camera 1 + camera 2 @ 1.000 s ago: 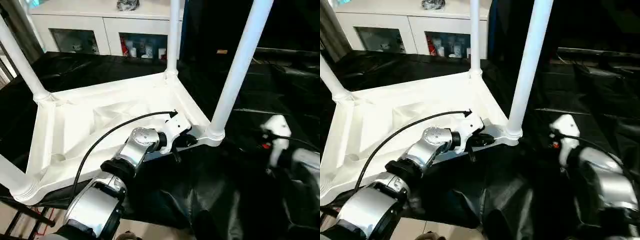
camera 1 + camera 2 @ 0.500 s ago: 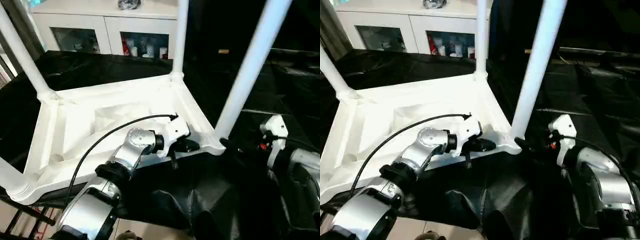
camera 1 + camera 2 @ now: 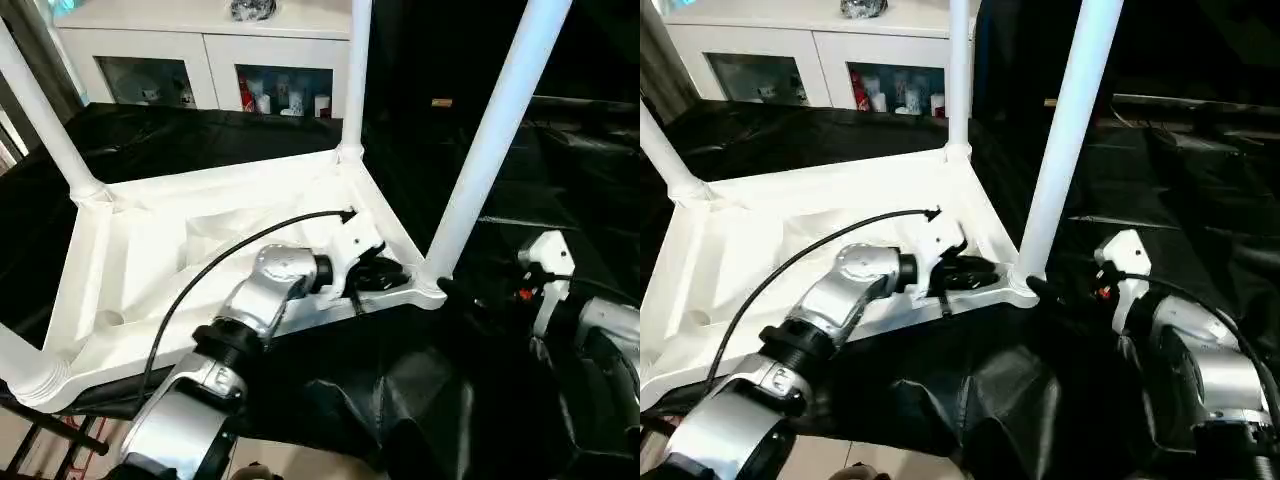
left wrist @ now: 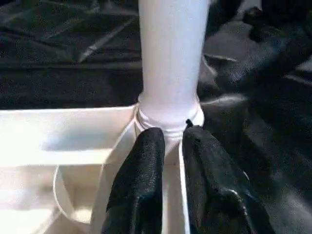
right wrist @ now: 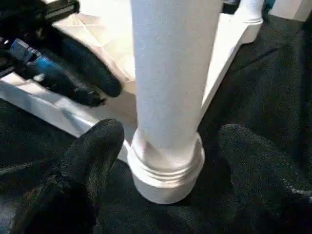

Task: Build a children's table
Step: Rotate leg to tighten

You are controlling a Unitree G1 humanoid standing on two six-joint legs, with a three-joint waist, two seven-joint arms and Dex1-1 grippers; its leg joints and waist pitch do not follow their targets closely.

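The tabletop (image 3: 150, 260) is lying upside down on the black table (image 3: 200, 140); the left gripper (image 4: 171, 146), slightly parted, is grasping nothing; the right gripper (image 5: 165, 161) is standing released around the leg (image 5: 170, 78).

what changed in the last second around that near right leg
The left tool slid along the tabletop's near rim toward the near right leg, and its fingers, pressed together before, now show a narrow gap. The right tool stays open around the leg's base without gripping. All four legs remain upright in their sockets.
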